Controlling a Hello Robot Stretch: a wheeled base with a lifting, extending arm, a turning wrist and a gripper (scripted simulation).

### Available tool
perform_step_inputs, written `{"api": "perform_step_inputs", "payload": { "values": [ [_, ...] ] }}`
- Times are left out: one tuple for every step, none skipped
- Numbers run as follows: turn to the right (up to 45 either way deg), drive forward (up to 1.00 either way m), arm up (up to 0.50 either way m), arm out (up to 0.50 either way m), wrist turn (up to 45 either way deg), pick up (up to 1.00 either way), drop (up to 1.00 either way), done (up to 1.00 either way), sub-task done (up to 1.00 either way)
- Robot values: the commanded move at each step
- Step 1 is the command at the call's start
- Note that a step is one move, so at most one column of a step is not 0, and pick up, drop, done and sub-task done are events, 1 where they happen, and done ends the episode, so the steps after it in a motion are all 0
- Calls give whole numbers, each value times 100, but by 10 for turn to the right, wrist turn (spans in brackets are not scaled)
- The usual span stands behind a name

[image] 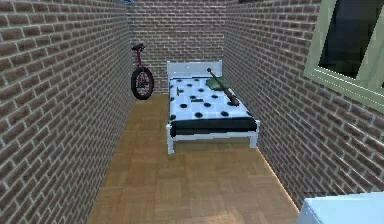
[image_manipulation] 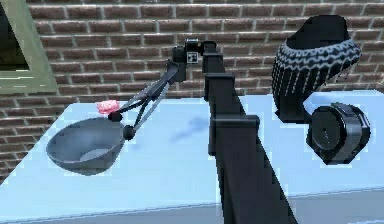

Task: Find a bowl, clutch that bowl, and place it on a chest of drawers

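1. The grey, round metal bowl (image_manipulation: 85, 150) rests near the pale blue tabletop's (image_manipulation: 170, 170) left edge.
2. Probably light, stiff and slippery, so take its thin rim.
3. The gripper (image_manipulation: 128, 122) is by that rim; I cannot tell whether it holds anything.

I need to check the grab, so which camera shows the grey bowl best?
The arm side view: the grey bowl sits whole on the pale tabletop, with the tool near its rim. The forward view gives a bed, a unicycle and a pale furniture corner instead.
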Motion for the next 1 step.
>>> {"api": "perform_step_inputs", "payload": {
  "values": [
    [0,0,0,0,450,0,0,0,0]
  ]
}}
